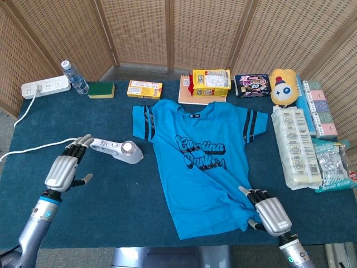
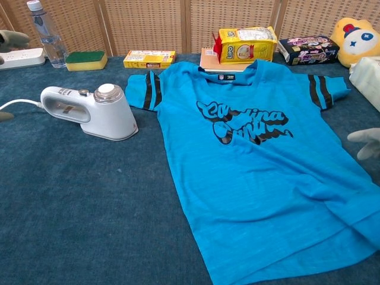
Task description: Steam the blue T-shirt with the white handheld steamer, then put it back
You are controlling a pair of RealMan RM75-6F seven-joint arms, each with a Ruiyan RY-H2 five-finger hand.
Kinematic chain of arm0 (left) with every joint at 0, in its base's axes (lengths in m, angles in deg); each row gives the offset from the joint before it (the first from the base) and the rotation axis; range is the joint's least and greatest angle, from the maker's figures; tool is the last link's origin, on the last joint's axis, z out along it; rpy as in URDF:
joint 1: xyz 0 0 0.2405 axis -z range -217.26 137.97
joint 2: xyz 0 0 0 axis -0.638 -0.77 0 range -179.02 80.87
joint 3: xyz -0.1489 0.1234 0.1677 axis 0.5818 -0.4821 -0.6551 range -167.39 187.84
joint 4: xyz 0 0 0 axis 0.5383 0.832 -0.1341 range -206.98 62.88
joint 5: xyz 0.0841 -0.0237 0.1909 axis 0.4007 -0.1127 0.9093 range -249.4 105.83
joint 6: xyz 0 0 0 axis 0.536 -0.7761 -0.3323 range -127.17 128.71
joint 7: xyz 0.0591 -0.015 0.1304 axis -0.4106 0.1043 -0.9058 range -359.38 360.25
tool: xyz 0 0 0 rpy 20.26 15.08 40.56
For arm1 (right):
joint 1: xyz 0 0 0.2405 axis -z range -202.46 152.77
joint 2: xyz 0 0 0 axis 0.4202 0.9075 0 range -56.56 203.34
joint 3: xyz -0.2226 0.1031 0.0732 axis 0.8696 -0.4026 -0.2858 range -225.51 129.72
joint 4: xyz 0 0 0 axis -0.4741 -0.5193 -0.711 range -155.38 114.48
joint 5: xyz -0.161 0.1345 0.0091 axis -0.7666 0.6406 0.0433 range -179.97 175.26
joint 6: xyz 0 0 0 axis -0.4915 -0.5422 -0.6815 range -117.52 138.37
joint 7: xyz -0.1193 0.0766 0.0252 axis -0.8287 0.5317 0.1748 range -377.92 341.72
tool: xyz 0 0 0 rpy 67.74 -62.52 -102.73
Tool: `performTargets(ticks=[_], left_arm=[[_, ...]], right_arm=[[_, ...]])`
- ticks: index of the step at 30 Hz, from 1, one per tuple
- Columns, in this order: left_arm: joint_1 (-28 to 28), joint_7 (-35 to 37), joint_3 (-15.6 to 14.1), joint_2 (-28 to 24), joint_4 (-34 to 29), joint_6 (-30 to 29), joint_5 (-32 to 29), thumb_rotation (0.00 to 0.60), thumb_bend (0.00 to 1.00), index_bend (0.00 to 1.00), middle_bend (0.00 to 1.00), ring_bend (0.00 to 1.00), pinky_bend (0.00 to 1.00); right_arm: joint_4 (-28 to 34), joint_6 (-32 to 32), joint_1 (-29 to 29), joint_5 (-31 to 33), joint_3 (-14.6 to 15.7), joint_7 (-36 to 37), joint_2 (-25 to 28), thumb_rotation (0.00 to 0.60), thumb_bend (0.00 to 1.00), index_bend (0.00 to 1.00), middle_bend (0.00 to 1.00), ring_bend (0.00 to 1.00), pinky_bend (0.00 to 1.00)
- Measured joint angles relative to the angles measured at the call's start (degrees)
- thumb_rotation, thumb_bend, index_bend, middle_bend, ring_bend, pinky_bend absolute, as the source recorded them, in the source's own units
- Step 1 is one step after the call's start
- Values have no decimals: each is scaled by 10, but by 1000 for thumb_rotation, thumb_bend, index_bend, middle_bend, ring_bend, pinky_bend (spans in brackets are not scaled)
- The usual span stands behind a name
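Head view shows the white handheld steamer (image 1: 118,149) resting on the table (image 1: 128,190) just left of the flat-spread blue T-shirt (image 1: 201,162), so the put-back looks done, though whether steaming happened cannot be told. Left hand (image 1: 64,168) hovers empty, fingers spread, beside the steamer's handle; right hand (image 1: 269,212), also empty and spread, hovers above the shirt's lower right edge.

Bare desk (image 1: 111,184) lies open left of the blue T-shirt (image 1: 201,162); the steamer (image 1: 118,150) and its cord (image 1: 28,149) cross it farther back.
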Motion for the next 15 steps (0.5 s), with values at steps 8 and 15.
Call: performTargets(ticks=[8,15], left_arm=[[-60,12,-27,-35,-29,-66,24,600,243,0,0,0,94],[-114,36,-50,-47,-28,-122,46,600,245,0,0,0,94]], right_arm=[[-6,-37,7,-9,-12,43,12,600,282,189,288,296,331],[-15,-54,11,-5,-23,64,21,600,283,287,324,324,354]])
